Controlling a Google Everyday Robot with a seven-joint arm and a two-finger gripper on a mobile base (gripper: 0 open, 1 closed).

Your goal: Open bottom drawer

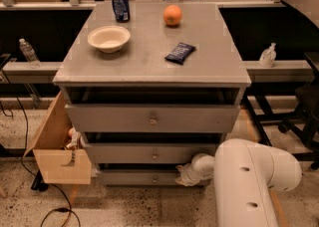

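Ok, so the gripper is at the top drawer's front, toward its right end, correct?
No, wrong drawer. The camera view shows the gripper low down at the front of the bottom drawer, toward its right end.

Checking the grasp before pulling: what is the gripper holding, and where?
Cannot tell: the gripper is at the front of the bottom drawer, right of centre; any hold is hidden.

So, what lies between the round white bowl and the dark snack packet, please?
Bare grey tabletop, in the camera view; the gripper hangs low by the narrow grey bottom drawer.
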